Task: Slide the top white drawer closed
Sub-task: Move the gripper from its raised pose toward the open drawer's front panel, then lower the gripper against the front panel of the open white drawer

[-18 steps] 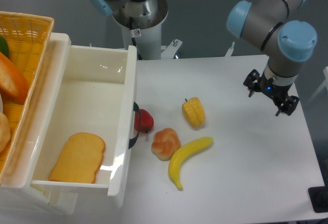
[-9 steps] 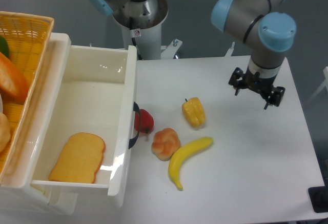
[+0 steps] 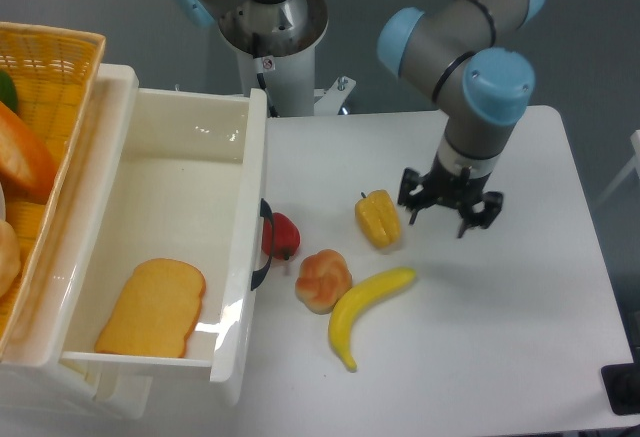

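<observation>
The top white drawer stands pulled far out over the left of the table, its dark curved handle facing right. A slice of toast lies inside it. My gripper hangs over the table well to the right of the drawer, just right of a yellow pepper. Its dark fingers point down, spread apart, with nothing between them.
A red pepper lies right against the drawer handle. A peach-coloured pastry and a banana lie below it and to the right. The yellow wicker basket holding food stands at the far left, above the drawer.
My arm has swung left and a little down, from near the table's right edge to beside the yellow pepper. The drawer and the food have not moved.
</observation>
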Action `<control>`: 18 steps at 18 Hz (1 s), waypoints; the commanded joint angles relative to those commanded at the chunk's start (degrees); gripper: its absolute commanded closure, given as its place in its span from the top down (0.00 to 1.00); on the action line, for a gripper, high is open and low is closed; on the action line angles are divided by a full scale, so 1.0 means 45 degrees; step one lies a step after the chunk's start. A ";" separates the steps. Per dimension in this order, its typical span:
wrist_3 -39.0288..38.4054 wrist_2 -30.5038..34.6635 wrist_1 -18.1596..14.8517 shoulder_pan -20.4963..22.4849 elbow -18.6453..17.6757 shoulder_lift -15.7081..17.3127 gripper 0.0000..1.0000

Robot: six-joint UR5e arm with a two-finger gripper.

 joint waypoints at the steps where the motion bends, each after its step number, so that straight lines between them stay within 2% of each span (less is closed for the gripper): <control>1: -0.0354 -0.0138 0.0000 -0.0195 0.0019 0.0000 0.27; 2: -0.0512 -0.0352 0.0000 -0.0390 0.0020 0.0000 0.26; 4: -0.0785 -0.1131 -0.0039 -0.0665 0.0000 0.0019 0.16; 6: -0.0943 -0.1660 -0.0737 -0.0880 0.0000 0.0136 0.02; 7: -0.0943 -0.1817 -0.1245 -0.0958 0.0000 0.0195 0.00; 9: -0.0924 -0.2168 -0.2125 -0.0998 0.0000 0.0429 0.00; 12: -0.0963 -0.3786 -0.3161 -0.0784 0.0020 0.0546 0.00; 14: -0.0943 -0.4356 -0.3922 -0.0394 0.0058 0.1014 0.00; 18: -0.0943 -0.4884 -0.4219 -0.0451 0.0176 0.1094 0.00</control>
